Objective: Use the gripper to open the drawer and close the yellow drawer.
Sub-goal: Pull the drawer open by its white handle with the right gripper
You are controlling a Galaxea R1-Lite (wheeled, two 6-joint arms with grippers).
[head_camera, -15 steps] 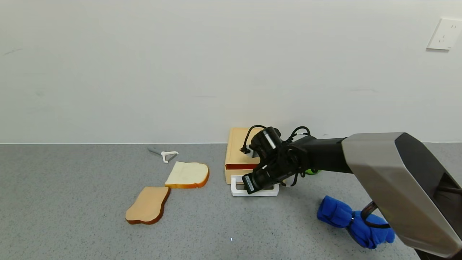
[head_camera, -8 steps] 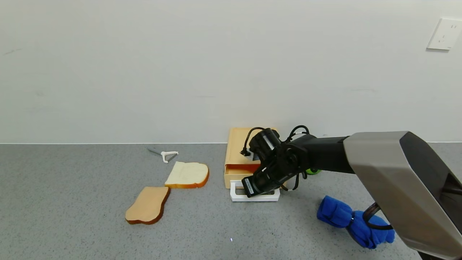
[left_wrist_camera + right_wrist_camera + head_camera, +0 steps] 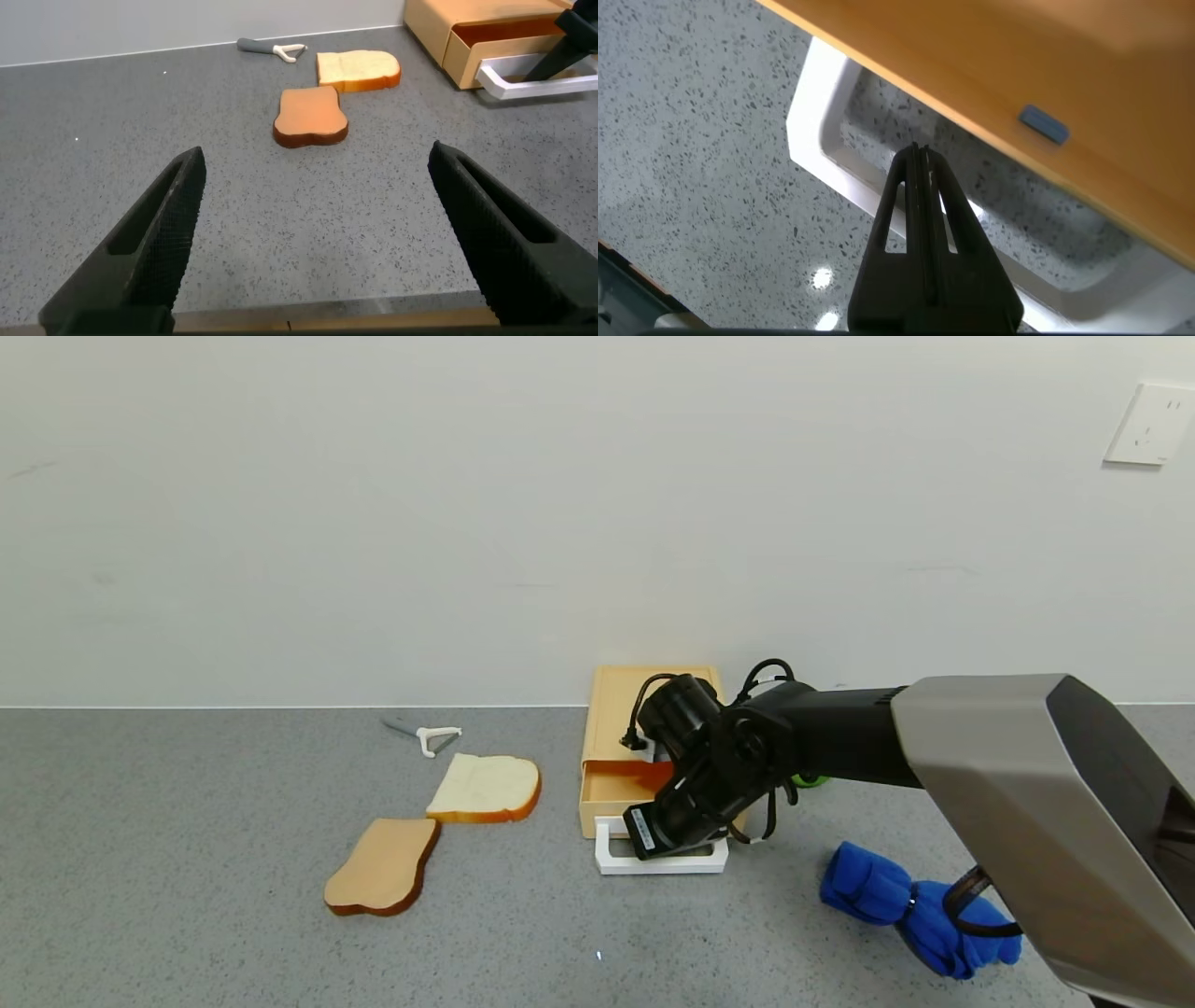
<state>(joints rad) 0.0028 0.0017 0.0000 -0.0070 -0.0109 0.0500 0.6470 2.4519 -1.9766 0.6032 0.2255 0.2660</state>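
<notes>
The left gripper (image 3: 313, 224) waited nearest, parked above the grey surface (image 3: 233, 943) with its jaws wide open. Farther on, the right gripper (image 3: 665, 835) had its jaws pressed together and hooked inside the white handle (image 3: 616, 861) of the drawer (image 3: 611, 787). Compared with a second before, the handle had come forward and the tray showed more of its inside. I judge that opening was well advanced; closing was not yet begun. The box (image 3: 616, 695) stood by the wall.

Head high, forward-down; wrists low, close
</notes>
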